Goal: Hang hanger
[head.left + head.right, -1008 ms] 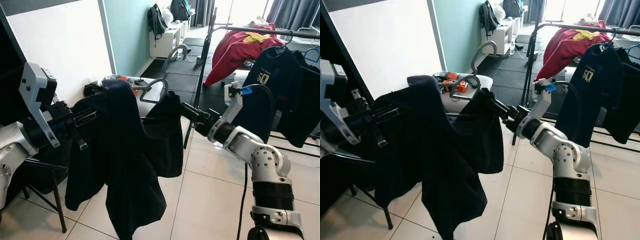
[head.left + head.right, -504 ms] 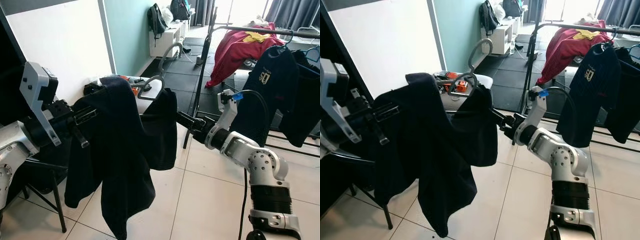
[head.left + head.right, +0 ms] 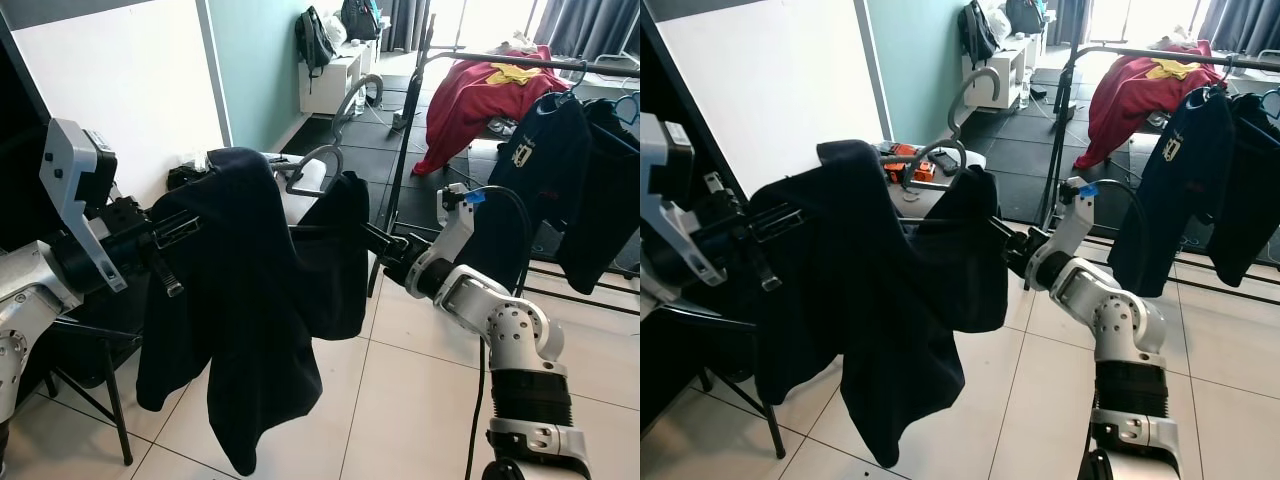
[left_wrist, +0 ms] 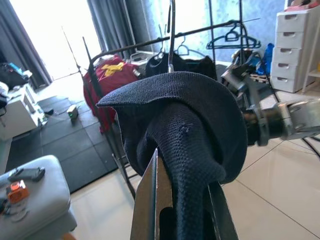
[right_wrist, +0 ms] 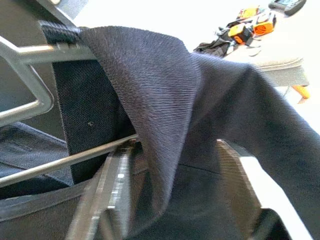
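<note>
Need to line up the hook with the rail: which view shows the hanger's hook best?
The right eye view: the hanger hook stands clear against the teal wall above the dark garment. The left eye view shows it against floor clutter. The wrist views show mostly cloth, with a thin upright wire in the left one.

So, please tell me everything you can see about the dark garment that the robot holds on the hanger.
The dark garment is navy and looks knitted. It drapes unevenly over a grey hanger whose hook stands upright above it. One side bunches high near the left gripper; a long fold hangs toward the tiled floor. The right gripper is open around the other shoulder, only the left pinching cloth.
</note>
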`<state>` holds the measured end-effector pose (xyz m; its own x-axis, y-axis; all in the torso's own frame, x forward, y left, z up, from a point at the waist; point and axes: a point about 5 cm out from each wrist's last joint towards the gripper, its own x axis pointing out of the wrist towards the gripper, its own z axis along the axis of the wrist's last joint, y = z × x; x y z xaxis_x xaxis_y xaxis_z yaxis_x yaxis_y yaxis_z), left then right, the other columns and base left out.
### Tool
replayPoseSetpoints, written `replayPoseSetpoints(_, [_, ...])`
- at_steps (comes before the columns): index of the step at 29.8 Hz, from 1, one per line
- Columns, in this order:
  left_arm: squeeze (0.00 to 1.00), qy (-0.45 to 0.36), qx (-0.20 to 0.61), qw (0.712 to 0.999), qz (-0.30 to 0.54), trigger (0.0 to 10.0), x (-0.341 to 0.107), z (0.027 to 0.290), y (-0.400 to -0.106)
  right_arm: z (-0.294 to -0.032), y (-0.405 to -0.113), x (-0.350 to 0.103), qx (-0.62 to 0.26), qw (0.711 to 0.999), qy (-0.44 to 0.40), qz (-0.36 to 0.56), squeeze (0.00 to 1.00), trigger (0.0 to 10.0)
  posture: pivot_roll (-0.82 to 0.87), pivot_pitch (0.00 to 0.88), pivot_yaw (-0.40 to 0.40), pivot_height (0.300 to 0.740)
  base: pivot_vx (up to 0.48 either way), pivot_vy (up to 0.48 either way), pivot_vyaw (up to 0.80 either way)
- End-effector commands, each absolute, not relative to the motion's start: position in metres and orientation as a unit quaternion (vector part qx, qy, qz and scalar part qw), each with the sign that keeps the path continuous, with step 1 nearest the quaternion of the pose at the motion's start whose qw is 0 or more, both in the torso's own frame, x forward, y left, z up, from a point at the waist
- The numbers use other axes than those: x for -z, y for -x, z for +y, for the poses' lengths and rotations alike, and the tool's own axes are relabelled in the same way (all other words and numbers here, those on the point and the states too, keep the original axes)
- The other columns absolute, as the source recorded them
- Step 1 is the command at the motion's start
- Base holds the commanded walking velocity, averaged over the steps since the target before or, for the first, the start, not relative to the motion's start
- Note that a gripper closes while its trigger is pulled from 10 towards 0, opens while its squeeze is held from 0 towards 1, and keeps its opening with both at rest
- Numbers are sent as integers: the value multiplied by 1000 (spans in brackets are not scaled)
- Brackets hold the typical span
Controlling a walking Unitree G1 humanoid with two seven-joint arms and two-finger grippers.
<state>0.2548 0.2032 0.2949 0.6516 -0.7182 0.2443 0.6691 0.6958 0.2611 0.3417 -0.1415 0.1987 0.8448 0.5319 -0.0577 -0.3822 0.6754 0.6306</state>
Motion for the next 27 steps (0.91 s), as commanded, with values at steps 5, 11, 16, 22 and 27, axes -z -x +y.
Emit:
replayPoseSetpoints(5, [0,-72,394,896,-191,0,-305,197,-250,-136,-344,-198,-253,908,-312,122,0,0,-93,0,-13,740,0,0,0])
replayPoseSetpoints(11, [0,-77,394,896,-191,0,-305,200,-249,-139,-346,-201,-248,911,-308,116,0,0,-99,0,-12,740,0,0,0])
replayPoseSetpoints(16, [0,-101,389,899,-172,0,-297,206,-249,-143,-346,-206,-248,913,-304,112,0,0,-102,0,-12,740,0,0,0])
replayPoseSetpoints(22, [0,-222,394,887,-92,0,-273,218,-246,-156,-340,-230,-286,915,-255,126,0,0,-103,0,-11,740,0,0,0])
replayPoseSetpoints(27, [0,-259,426,864,-72,0,-269,215,-241,-163,-336,-238,-308,915,-211,149,0,0,-101,0,-15,740,0,0,0])
